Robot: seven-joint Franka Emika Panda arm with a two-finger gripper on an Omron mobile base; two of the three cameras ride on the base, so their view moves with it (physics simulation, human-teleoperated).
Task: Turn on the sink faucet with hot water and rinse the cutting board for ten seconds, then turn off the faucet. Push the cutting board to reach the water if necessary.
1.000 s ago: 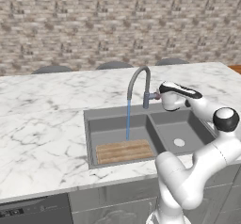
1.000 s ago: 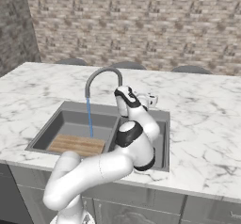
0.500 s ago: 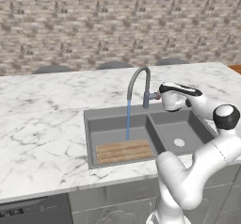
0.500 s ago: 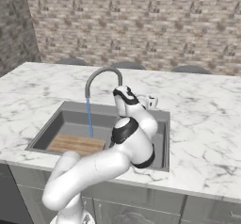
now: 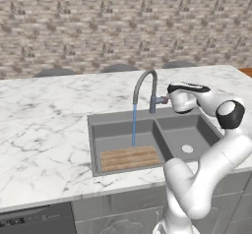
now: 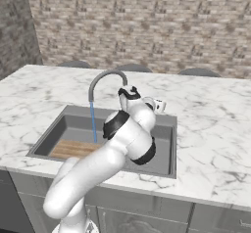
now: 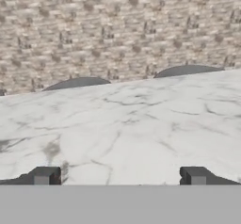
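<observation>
In the left base view, the white marble counter stretches leftward from the sink, a dark grey double basin set into it. The cutting board lies flat on the floor of the left basin, against the near wall, its slats running left to right. The water falls as a thin blue stream from the spout into that basin and lands at the board's far edge, about at its middle. The sink faucet arches up from behind the centre divider, and its short side lever points right, toward the robot's hand. The gripper sits just beside the lever's tip; whether it touches cannot be told. The right basin holds a round pale drain.

In the right base view the stream drops from the spout onto the far edge of the board.

In the hand view the two finger tips stand wide apart with nothing between them, facing bare marble, the dark round tops of two stools and a brick wall beyond
</observation>
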